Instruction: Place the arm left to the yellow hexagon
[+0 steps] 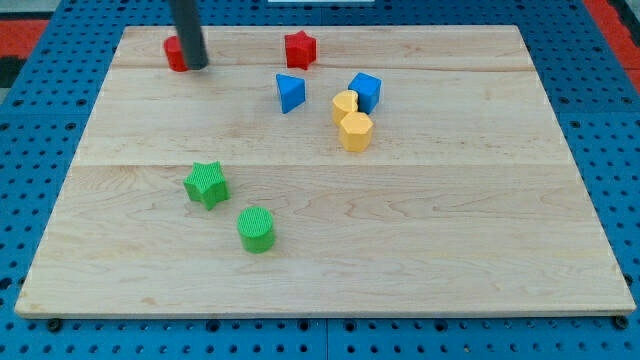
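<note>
Standing at the view's top left, my tip (195,66) rests on the counter (320,250) right against a red block (176,54), which it partly hides; the block is a cylinder.

Tool: a plain rod with no jaws, so nothing to spread or close; it holds nothing, only touches that red block.

Task item: yellow hexagon (356,131), upper centre-right, touching a second yellow block (345,104) just above it, shape unclear.

Progress, as I judge it: not done. My tip is well apart from the hexagon, far toward the view's left and higher up. Left to do: travel across to the bare wood just beside the hexagon's left side.

Other stock:
- red star (300,49), top centre
- blue triangular block (290,92), near the likely path
- blue cube (366,91), just beside the upper yellow block
- green star (207,184), lower left
- green cylinder (256,229), below it

Surface: pale wooden planks with visible seams, flat. Surroundings: blue perforated panel on all sides; a red strip at the top corners.
</note>
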You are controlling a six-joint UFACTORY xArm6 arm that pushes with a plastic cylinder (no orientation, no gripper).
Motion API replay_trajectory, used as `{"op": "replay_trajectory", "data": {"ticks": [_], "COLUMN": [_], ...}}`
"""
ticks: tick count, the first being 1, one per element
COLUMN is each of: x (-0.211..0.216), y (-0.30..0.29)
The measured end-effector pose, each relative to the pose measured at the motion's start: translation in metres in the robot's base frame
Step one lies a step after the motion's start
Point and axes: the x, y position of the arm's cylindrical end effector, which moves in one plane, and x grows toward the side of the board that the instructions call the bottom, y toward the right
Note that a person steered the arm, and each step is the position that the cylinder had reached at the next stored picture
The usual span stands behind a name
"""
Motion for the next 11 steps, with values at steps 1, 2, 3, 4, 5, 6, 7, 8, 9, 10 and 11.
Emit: {"op": "replay_trajectory", "data": {"ticks": [1,2,3,4,5,6,7,8,9,10,11], "x": [0.001,0.017,0.018,0.019,0.022,0.072,0.126,0.156,0.156,0.140,0.140], "y": [-0.022,0.011,0.017,0.016,0.012,0.011,0.011,0.040,0.132,0.170,0.179]}}
